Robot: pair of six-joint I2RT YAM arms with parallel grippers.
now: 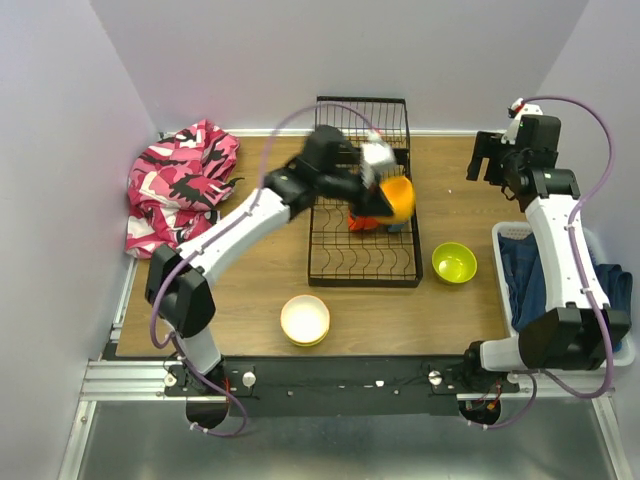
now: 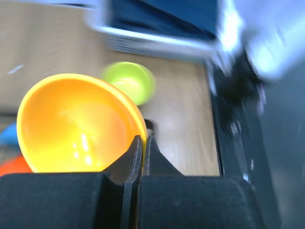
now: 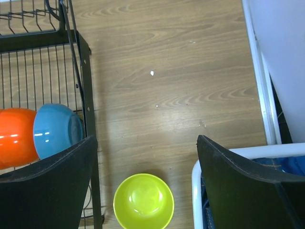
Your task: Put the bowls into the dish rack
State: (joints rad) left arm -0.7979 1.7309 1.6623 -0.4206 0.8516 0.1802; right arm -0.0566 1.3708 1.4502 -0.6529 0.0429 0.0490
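Evidently the left gripper (image 2: 144, 140) pinches the orange bowl (image 2: 71, 124), seemingly above the dish rack (image 1: 362, 281), while the right gripper (image 3: 147, 140) gapes.

The table (image 1: 250, 300) bears dish rack (image 1: 363, 283), lime bowl (image 1: 454, 263), cream bowl (image 1: 305, 320), pink cloth (image 1: 180, 185).

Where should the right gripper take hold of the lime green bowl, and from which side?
Pinch its rim from above, one finger inside, one outside. The lime green bowl stands upright, mouth up, nothing stacked in it, and the open right gripper looks down on it.
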